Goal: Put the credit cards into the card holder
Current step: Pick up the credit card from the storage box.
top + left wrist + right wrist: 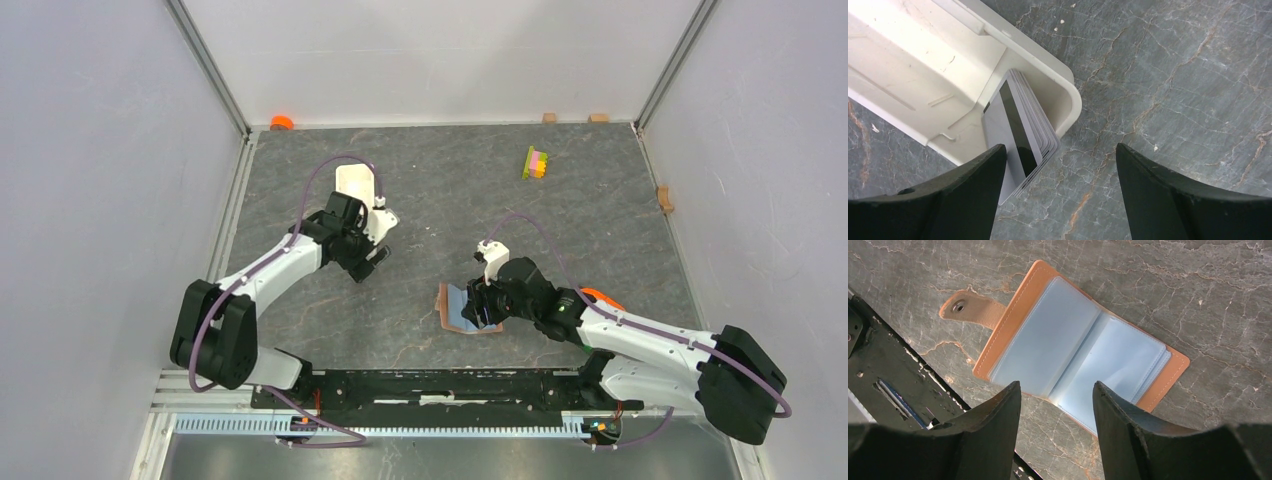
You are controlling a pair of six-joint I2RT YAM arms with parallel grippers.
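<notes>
On the grey-veined desk (pixel 450 190), far left, a white tray (pixel 923 65) with the credit cards (pixel 1020 127) fanned in a stack at its rounded corner. Nearer the right arm, the card holder (pixel 1078 347) lying flat and open, snap tab out to one side, clear sleeves seemingly empty. Left pincer (pixel 1060 150) spread wide about the stack's protruding end, one finger just beside the outermost card, gripping nothing. Right pincer (pixel 1057 387) parted too, empty, hovering over the holder. Judged barely begun: no card lifted, none sleeved, every one left to carry across.
</notes>
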